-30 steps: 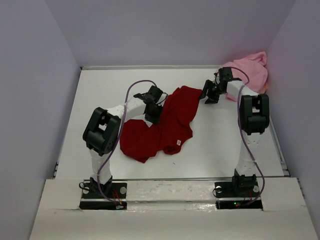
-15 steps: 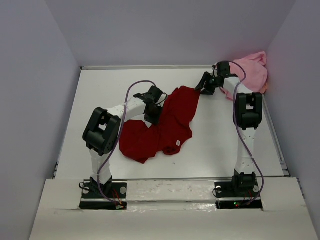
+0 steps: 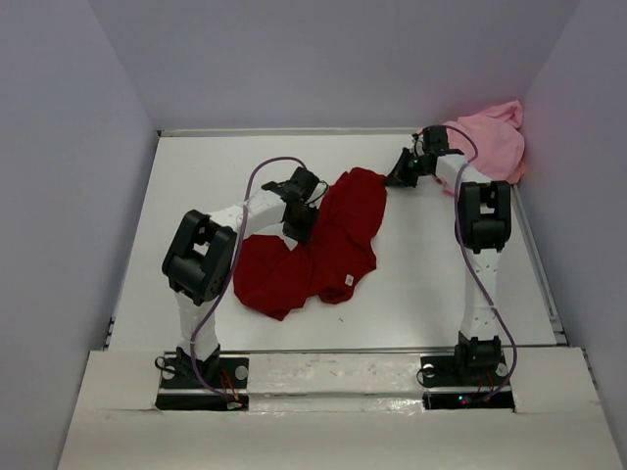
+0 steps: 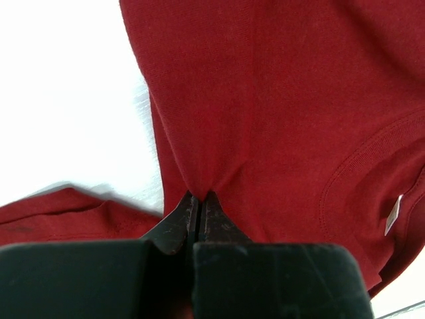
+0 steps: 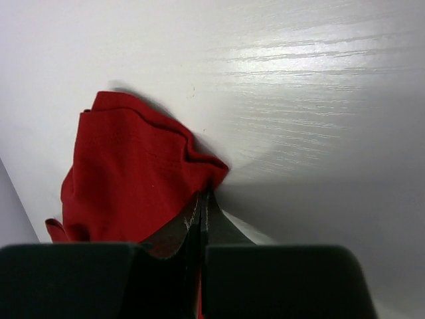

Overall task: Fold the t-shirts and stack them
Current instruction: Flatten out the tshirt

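The dark red t-shirt lies crumpled in the middle of the white table. My left gripper is shut on a pinch of its cloth at the left side; the left wrist view shows the red t-shirt puckering into the closed left gripper, with the collar and a label to the right. My right gripper is shut on the shirt's far right corner; the right wrist view shows the red t-shirt meeting the closed right gripper. The light pink t-shirt is bunched in the far right corner.
Grey walls enclose the table on three sides. Purple cables loop along both arms. The arm bases stand on a white ledge at the near edge.
My right gripper has moved left from beside the pink shirt to the red shirt's far corner and closed on it. The left gripper has kept its hold and place.
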Robot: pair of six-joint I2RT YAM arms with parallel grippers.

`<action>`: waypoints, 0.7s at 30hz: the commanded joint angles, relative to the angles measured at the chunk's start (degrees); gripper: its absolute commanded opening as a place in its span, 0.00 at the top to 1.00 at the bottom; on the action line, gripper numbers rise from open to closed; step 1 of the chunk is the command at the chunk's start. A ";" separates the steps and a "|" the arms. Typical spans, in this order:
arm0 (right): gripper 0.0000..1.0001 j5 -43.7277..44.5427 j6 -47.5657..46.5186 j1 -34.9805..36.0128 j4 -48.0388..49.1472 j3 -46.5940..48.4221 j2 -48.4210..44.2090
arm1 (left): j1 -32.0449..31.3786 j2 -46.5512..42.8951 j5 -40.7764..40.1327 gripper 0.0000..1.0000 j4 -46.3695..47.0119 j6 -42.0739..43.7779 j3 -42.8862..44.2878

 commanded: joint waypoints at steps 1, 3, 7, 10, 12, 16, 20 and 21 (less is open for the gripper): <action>1.00 0.88 -0.53 1.01 -0.65 -2.43 0.25 | 0.32 -3.06 -0.85 1.00 -2.23 0.79 3.10; 1.00 1.32 -0.88 1.01 -0.65 -3.04 -0.98 | 0.41 -3.32 -2.51 0.99 -2.75 0.88 3.63; 1.00 2.12 -2.37 1.01 -1.53 -3.75 -3.53 | 4.52 -5.42 -6.04 0.65 -2.06 0.00 5.22; 1.00 2.03 -2.90 1.01 -2.15 -4.19 -3.97 | 11.79 -7.10 0.08 0.35 -0.82 -1.58 5.13; 1.00 1.68 -2.99 1.01 -2.15 -4.80 -4.41 | 14.37 -6.92 1.08 0.30 -1.43 -1.41 5.48; 1.00 1.41 -3.25 1.01 -2.24 -5.51 -4.77 | 16.22 -5.34 -2.78 0.25 -3.37 -0.53 5.40; 1.00 1.42 -3.61 1.01 -2.24 -5.68 -5.03 | 16.31 -2.88 -4.28 0.25 -4.95 -1.05 3.99; 1.00 1.33 -3.69 1.01 -2.32 -5.59 -5.03 | 16.23 -2.27 -4.54 0.25 -5.13 -1.14 3.46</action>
